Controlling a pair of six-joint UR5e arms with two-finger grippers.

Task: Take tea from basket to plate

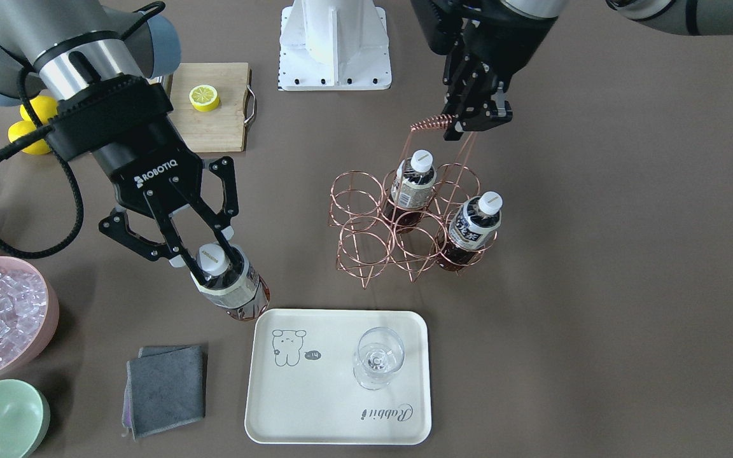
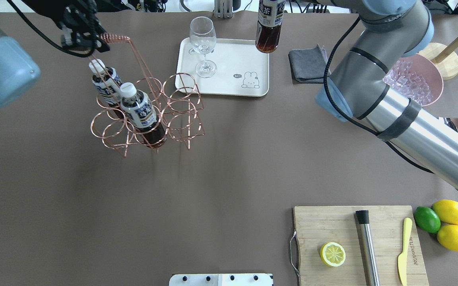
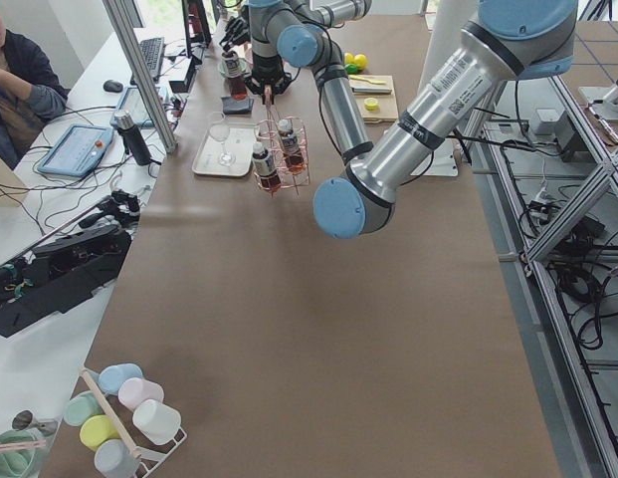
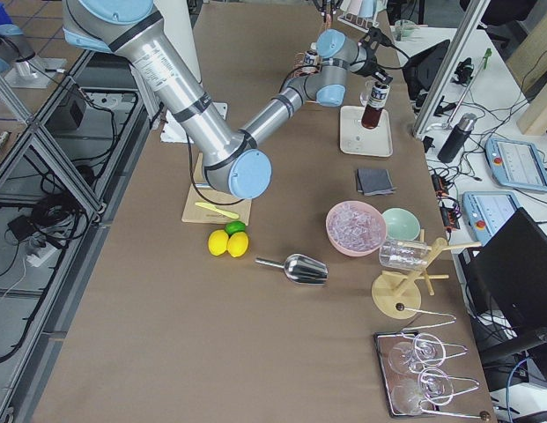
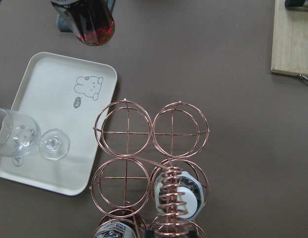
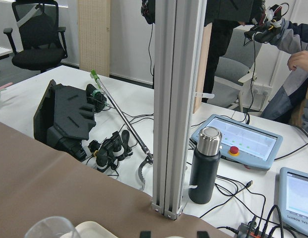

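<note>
Near the plate (image 1: pixel 315 420), tea (image 1: pixel 245 292) upright, cap up

In the front-facing view the basket (image 1: pixel 396 222) hangs at centre, with the plate (image 1: pixel 315 407) below it at bottom centre. A glass (image 1: pixel 376 362) stands on the plate's right half. In the basket, a first bottle (image 1: pixel 412 186) sits in the upper row's middle cell and a second bottle (image 1: pixel 476 226) in the lower row's right cell. The left gripper (image 1: pixel 462 127) is at the basket's handle, above it. The tea (image 1: pixel 236 289), in the right gripper (image 1: pixel 214 270), hangs at the plate's upper-left corner, seemingly just outside the rim. A cloth (image 1: pixel 166 388) lies left of the plate. A cutting board (image 1: pixel 214 130) lies upper left.
</note>
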